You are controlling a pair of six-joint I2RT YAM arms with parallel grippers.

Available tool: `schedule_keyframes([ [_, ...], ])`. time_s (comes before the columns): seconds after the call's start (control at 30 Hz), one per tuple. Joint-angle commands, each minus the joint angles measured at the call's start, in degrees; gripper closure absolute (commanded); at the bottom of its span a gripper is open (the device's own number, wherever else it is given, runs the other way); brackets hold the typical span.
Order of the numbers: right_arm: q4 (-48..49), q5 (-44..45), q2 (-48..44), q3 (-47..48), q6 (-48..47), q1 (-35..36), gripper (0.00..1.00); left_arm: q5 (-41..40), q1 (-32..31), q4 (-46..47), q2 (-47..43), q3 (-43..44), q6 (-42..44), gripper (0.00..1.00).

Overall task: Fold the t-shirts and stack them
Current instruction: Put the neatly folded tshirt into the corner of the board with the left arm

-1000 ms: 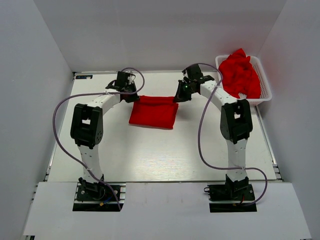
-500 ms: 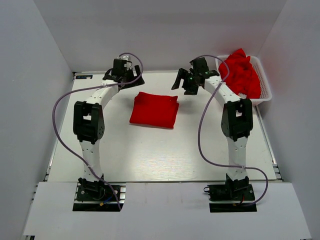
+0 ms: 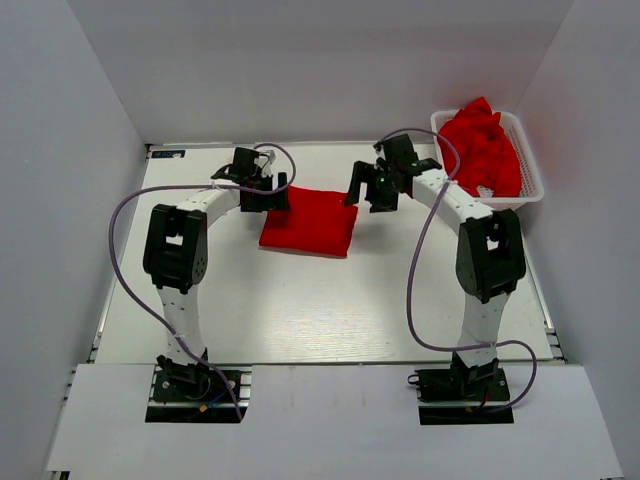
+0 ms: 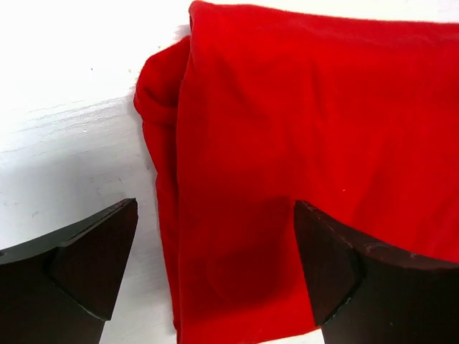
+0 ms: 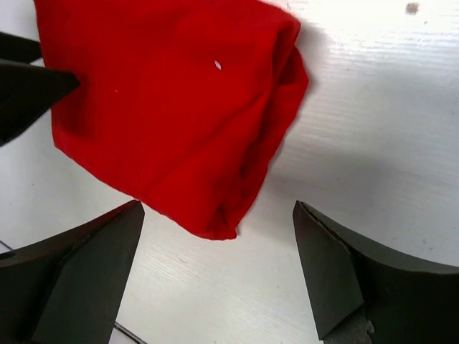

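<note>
Top view: logged one folded red t-shirt [image 3: 308,222] flat on the white bench [image 3: 300,310], toward its far side. Found left hand [image 3: 272,196] at the shirt's left edge and right hand [image 3: 368,190] just beside its far right corner. Noted a heap of red shirts [image 3: 480,150] in a white basket [image 3: 532,178] at far right.

Left wrist view: found left hand [image 4: 215,272] spread wide, fingers [image 4: 79,265] straddling the t-shirt's [image 4: 301,129] doubled edge, gripping nothing.

Right wrist view: found right hand [image 5: 215,276] spread wide over bench [image 5: 373,129] and the t-shirt's [image 5: 165,107] corner, holding nothing.
</note>
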Motion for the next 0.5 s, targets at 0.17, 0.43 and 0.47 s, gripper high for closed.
schedule_keyframes([
  [0.17,1.4,0.7,-7.0,-6.3,-1.8,0.0,0.1,-1.6,-1.1,-2.8,1.5,1.5,3.5,0.18],
  [0.43,4.9,5.6,-20.2,-15.5,0.0,0.0,0.1,-5.7,-3.8,-5.6,4.8,2.8,6.0,0.38],
  [0.47,5.8,7.7,-21.7,-19.3,0.4,-0.1,0.1,-6.2,-4.5,-6.2,5.5,2.8,6.0,0.41],
])
